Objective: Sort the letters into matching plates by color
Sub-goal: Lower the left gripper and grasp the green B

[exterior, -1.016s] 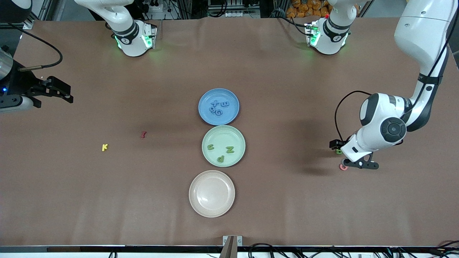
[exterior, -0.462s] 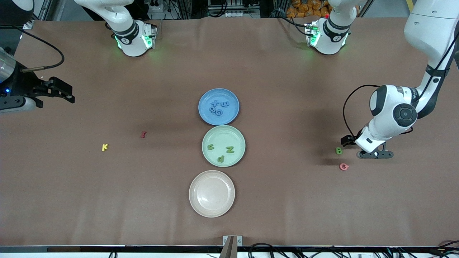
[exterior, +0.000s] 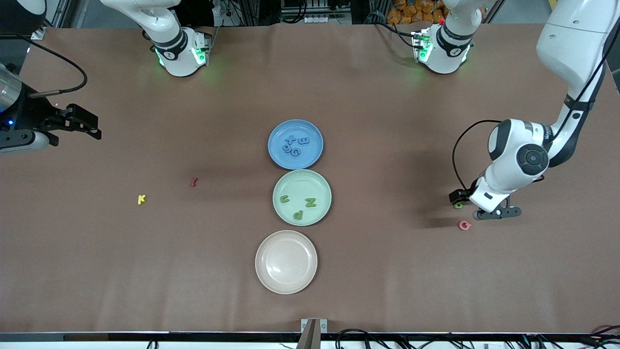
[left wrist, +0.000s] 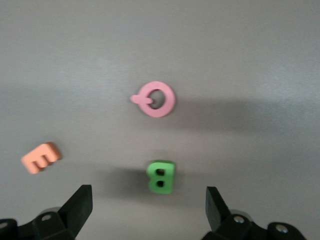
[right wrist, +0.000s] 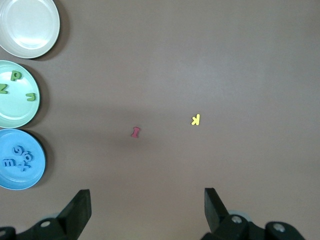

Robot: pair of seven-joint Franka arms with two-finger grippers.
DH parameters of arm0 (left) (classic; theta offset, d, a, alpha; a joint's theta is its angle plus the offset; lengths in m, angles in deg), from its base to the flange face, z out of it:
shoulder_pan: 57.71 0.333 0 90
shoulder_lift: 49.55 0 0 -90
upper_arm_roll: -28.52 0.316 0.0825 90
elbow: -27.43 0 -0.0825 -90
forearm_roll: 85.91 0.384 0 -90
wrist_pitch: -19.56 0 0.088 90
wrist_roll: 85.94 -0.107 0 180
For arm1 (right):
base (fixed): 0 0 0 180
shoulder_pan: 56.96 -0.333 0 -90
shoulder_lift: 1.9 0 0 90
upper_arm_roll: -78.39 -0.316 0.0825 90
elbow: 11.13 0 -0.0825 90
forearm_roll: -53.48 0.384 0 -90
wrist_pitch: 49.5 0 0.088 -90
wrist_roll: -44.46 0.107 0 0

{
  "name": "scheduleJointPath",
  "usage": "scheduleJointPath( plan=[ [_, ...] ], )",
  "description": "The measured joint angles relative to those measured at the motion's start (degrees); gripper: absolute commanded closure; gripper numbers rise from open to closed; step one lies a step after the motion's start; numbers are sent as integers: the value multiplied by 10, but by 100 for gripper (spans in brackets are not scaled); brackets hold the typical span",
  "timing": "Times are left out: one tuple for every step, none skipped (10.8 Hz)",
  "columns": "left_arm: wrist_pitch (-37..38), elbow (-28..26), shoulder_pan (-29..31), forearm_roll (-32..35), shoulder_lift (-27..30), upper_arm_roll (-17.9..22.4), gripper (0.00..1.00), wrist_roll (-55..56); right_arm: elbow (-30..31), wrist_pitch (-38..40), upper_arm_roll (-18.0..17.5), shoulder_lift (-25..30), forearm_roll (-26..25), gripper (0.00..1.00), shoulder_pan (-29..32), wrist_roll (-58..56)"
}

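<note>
Left wrist view shows the green B (left wrist: pixel 161 176) lying flat on the desk (left wrist: pixel 250 60), centred between the spread jaws of the left gripper (left wrist: pixel 149 207), which pinch nothing. The pink letter (left wrist: pixel 156 99) lies near it and an orange E (left wrist: pixel 41 157) off to one side, all three apart from one another.

In the front view the left gripper (exterior: pixel 487 209) hangs low over this cluster at the left arm's end of the desk, well apart from the pale green plate (exterior: pixel 323 186), which holds three green letters; the blue plate (exterior: pixel 278 133) holds four blue ones and the cream plate (exterior: pixel 264 271) holds none.

The main risk, I judge, is a descent slightly off centre: one finger could land on the B and tip or skid it, or nudge the pink letter. The piece is small and chunky, so a shallow pinch could let it twist out during the long carry.

The right gripper (exterior: pixel 80 127) waits above the right arm's end of the desk, jaws spread and empty, with the yellow K (exterior: pixel 141 199) and the dark red letter (exterior: pixel 193 182) unsorted.

From the front, the arm covers most of the B and all of the orange E, and the pink letter is probably a G or Q; I cannot tell which.
</note>
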Motion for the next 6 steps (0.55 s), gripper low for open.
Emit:
scheduleJointPath(
  plan=[
    [0, 6, -6, 0, -11, 0, 0, 6, 0, 0, 0, 0, 0, 0, 0, 0],
    [0, 9, -9, 2, -22, 0, 0, 7, 0, 0, 0, 0, 0, 0, 0, 0],
    [0, 11, -9, 4, -31, 0, 0, 7, 0, 0, 0, 0, 0, 0, 0, 0],
    [0, 12, -9, 8, -38, 1, 0, 7, 0, 0, 0, 0, 0, 0, -1, 0],
    [0, 14, -9, 15, -42, 2, 0, 8, 0, 0, 0, 0, 0, 0, -2, 0],
    [0, 15, -9, 21, -46, 3, 0, 8, 0, 0, 0, 0, 0, 0, -3, 0]
  ],
)
